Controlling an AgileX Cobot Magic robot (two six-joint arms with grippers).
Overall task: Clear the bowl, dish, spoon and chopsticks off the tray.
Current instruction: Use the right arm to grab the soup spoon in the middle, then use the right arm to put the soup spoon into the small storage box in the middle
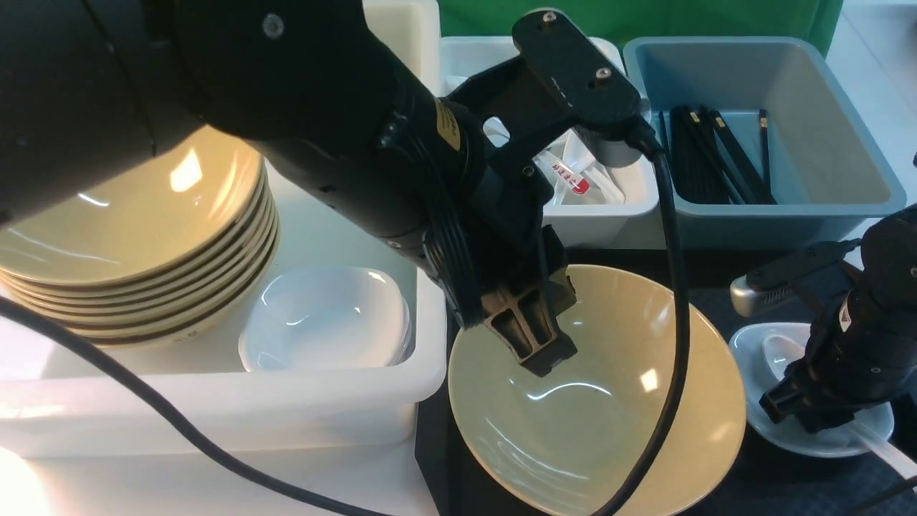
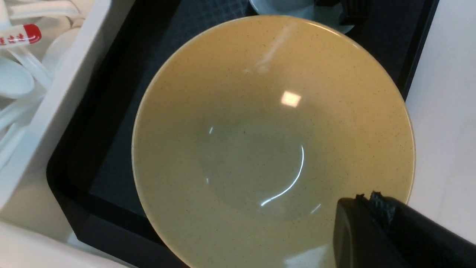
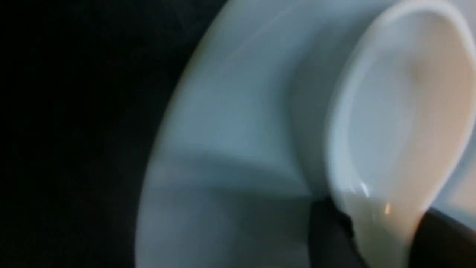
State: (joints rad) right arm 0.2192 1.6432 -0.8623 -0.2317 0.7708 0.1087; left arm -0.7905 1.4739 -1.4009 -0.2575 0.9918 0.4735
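Observation:
The large tan bowl [image 1: 609, 416] rests on the left end of the black tray [image 1: 788, 487]. It fills the left wrist view [image 2: 267, 141]. My left gripper [image 1: 548, 362] is shut on nothing, above the bowl [image 2: 366, 197]. The small white dish [image 1: 845, 438] sits on the tray's right part with the plain white spoon [image 1: 779, 352] lying in it. My right gripper [image 1: 795, 412] is closing on the spoon's neck [image 3: 383, 230], low in the dish [image 3: 230, 130]. The tray's own chopsticks are not in view.
A white tub [image 1: 215, 401] at the left holds a stack of tan bowls [image 1: 136, 229] and white dishes [image 1: 326, 322]. Behind the tray a white tub [image 1: 616, 215] holds red-labelled spoons [image 1: 573, 179]. A grey-blue tub [image 1: 845, 201] holds black chopsticks [image 1: 716, 158].

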